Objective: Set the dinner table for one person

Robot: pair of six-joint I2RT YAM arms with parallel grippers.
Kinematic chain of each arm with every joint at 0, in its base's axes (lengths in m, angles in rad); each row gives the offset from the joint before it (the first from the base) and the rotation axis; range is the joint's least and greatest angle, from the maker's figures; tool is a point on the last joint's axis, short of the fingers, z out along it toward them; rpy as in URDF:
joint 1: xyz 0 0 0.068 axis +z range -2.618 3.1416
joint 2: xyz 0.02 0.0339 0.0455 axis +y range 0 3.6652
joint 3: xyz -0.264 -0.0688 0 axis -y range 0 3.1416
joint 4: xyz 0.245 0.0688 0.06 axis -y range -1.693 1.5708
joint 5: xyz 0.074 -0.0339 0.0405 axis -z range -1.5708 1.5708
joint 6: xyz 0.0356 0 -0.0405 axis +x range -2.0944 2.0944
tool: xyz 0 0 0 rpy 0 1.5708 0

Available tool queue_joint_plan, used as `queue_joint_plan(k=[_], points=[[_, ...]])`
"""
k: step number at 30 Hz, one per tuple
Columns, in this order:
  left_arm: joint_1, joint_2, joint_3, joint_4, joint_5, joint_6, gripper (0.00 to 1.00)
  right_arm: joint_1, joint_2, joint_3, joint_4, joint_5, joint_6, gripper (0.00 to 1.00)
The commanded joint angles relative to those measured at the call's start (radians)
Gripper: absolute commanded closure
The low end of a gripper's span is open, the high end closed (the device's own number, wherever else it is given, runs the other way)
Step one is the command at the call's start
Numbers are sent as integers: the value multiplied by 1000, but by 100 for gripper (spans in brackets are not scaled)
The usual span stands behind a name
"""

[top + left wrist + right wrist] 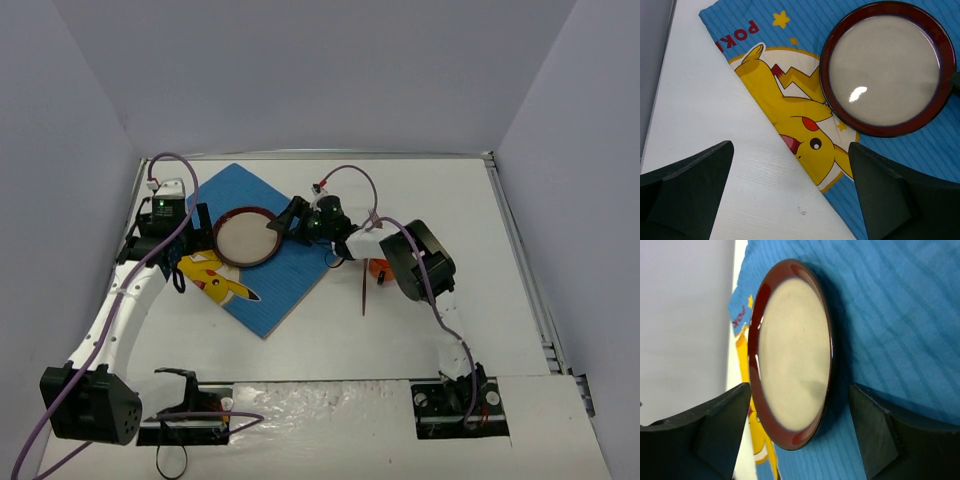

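Observation:
The white dinner table (pixel 430 200) carries a blue placemat (pixel 290 272) with a yellow cartoon figure (pixel 225 283). A round plate (pixel 247 238) with a dark red rim and a beige middle lies flat on the mat. My left gripper (pixel 192 247) is open and empty just left of the plate, over the mat's edge (pixel 790 147). The plate (pixel 885 67) shows at the upper right of the left wrist view. My right gripper (pixel 285 222) is open at the plate's right rim. In the right wrist view its jaws stand either side of the plate (pixel 795 350), not closed on it.
A small orange object (pixel 378 268) lies partly hidden under my right arm. A thin dark stick (pixel 364 291) lies on the table beside it. Grey walls close in the back and both sides. A metal rim (pixel 522 255) runs along the right edge.

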Motion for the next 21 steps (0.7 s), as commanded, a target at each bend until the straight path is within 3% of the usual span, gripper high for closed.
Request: queue_joint_plan(k=[1,7,14,21], points=[[8,-36,12,30,-17,-11,3,-2,-157,88,-210,121,-233,20],[8,-40,13,28,-22,-7,3,-1,-327,138,-572,374,-505,15],[12,-34,18,24,-14,-6,3,-6,-571,24,-842,745,-646,15],[14,-33,21,24,-2,-6,3,-24,-811,-176,-928,751,-633,21]])
